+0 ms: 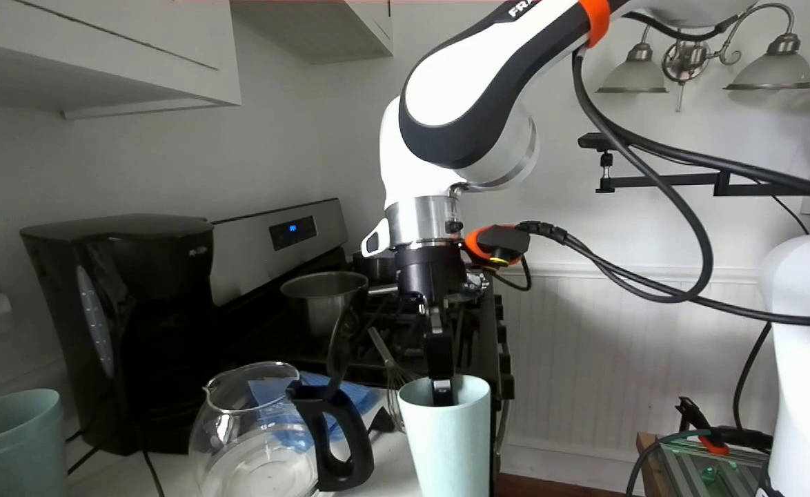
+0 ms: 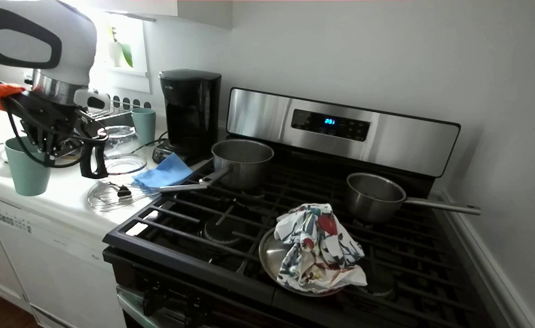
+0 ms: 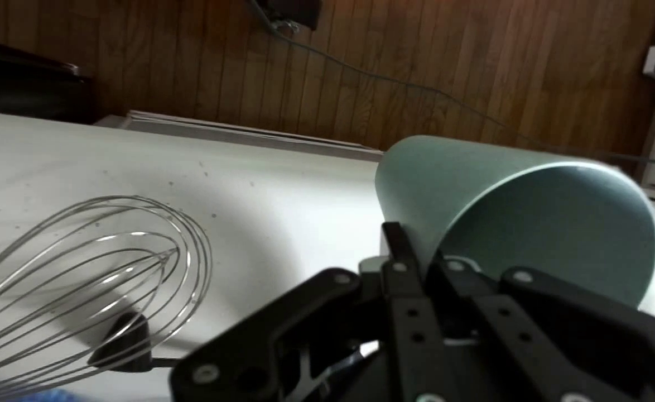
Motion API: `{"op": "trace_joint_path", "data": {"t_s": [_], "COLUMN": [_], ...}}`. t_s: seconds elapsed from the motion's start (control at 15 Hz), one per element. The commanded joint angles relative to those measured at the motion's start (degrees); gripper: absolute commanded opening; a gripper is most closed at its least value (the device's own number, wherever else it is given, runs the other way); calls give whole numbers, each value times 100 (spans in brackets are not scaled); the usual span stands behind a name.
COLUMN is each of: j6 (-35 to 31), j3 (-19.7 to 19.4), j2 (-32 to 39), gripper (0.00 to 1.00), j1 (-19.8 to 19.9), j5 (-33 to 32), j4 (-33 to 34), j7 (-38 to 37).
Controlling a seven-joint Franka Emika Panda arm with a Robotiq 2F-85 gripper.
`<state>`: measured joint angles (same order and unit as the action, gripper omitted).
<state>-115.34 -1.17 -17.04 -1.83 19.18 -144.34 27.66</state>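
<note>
Wrist view: the nearly closed gripper (image 3: 423, 254) pinches the pale green cup (image 3: 444, 181) by its wall, one finger inside. Likely light, stiff and slick, it suits a rim grip. In an exterior view, it is roughly upright below the gripper, near the front edge of the counter (image 2: 67, 196).
</note>
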Motion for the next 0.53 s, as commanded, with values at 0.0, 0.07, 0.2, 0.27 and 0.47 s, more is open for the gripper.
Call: {"op": "trace_joint_path", "data": {"t_s": [0.0, 0.07, 0.2, 0.27, 0.47], "j6": [551, 622, 398, 440, 491], "j3": [-40, -82, -150, -173, -200], "j2": [-465, -575, -354, -445, -569], "gripper": [1, 1, 4, 4, 4], "j1": [41, 34, -79, -79, -81], "j5": [-878, -999, -845, -913, -960], "j4": [128, 137, 121, 131, 132], "j7": [-251, -183, -116, -115, -112]}}
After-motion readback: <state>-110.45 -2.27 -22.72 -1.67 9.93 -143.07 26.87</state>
